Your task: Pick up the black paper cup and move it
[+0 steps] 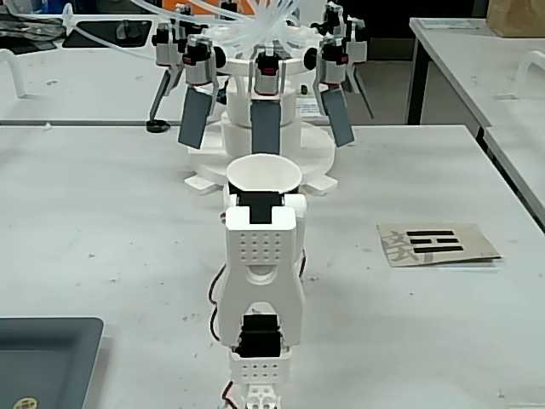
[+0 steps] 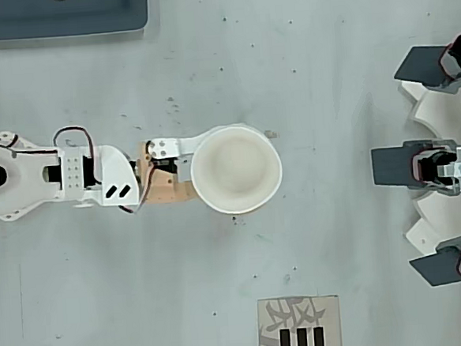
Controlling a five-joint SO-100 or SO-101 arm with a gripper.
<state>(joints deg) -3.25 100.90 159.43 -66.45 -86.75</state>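
The black paper cup (image 2: 236, 169) stands upright with its mouth up, so the overhead view shows mostly its white inside and white rim. In the fixed view the cup's rim (image 1: 263, 173) sits just above the arm's white wrist, with a strip of black under it. My gripper (image 2: 208, 170) reaches in from the left of the overhead view, one white finger (image 2: 183, 146) along the cup's upper side and a tan part against its lower left side. The fingertips are hidden under the rim. In the fixed view the gripper (image 1: 262, 201) is mostly hidden behind the wrist.
A white machine (image 1: 271, 141) with several grey paddles (image 2: 398, 164) stands just beyond the cup. A cardboard card (image 1: 434, 244) with black bars lies to the right in the fixed view. A dark grey tray (image 1: 44, 360) sits at the near left corner.
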